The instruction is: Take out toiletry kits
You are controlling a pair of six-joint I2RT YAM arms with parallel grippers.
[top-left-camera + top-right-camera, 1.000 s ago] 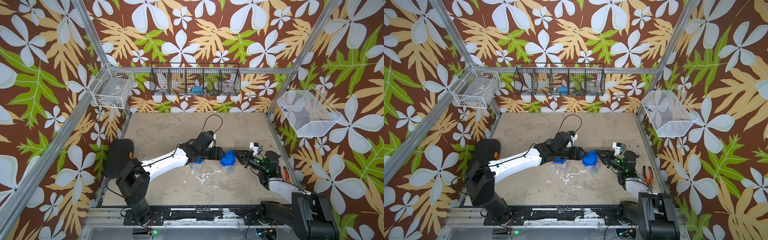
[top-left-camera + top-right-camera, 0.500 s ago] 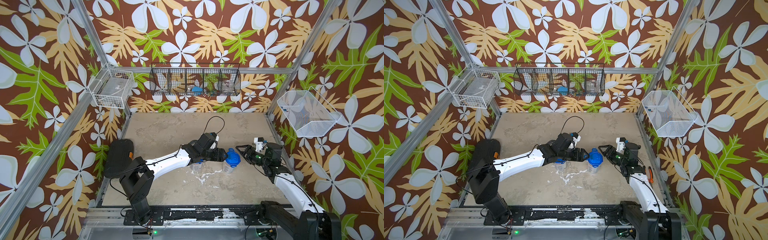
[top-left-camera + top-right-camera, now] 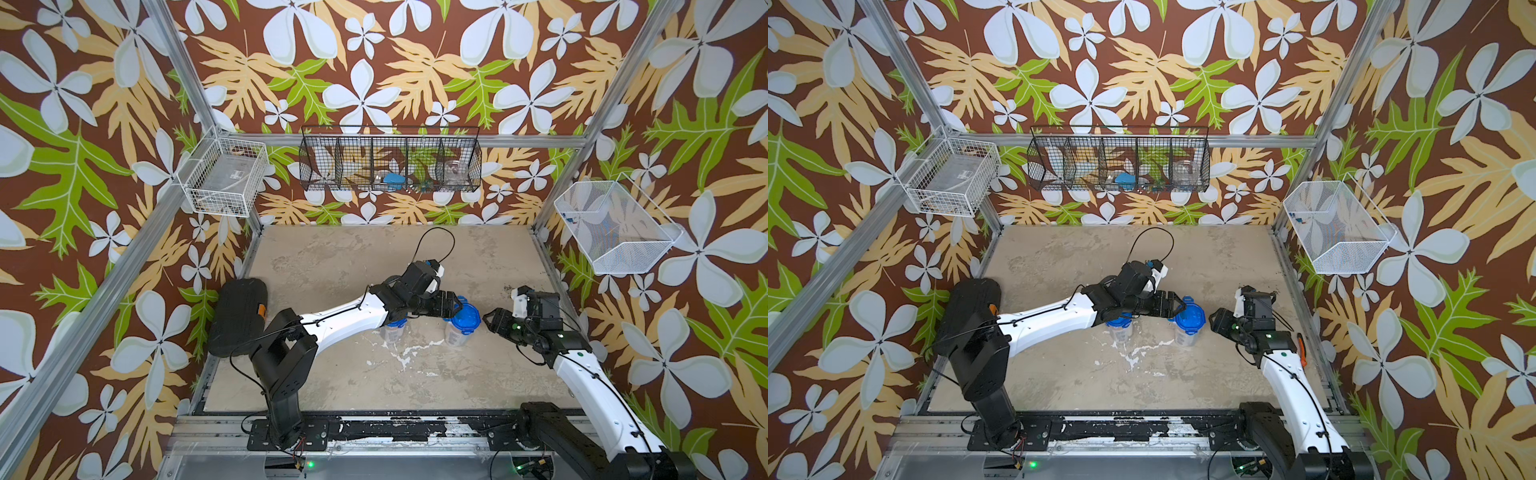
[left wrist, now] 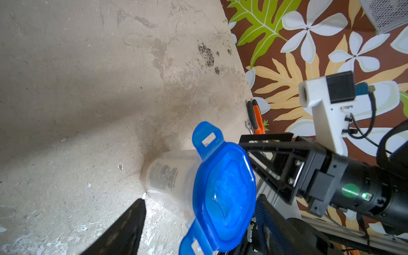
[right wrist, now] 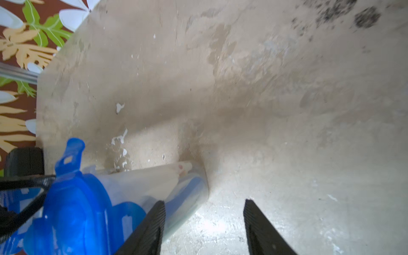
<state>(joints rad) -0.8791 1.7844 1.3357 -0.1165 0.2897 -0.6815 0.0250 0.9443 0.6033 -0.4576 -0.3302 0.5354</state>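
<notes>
- A second ago the right tool (image 3: pixel 487 323) was up against the jar's lid (image 3: pixel 466 318). It has backed off and now stands spread just beside the jar (image 3: pixel 458 337), holding nothing.
- The left tool (image 3: pixel 454 305), spread, straddles the lid, with one finger (image 4: pixel 130 225) clear of it.
- The lid is still on, so opening probably falls to the left tool.
- The kits can't be made out. They are likely inside this jar and the second jar (image 3: pixel 392 332) on the desk (image 3: pixel 332 257).

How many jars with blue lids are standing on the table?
2. One jar stands mid-table, in plain sight; the other is half hidden under the left arm, which could hide more.
</notes>
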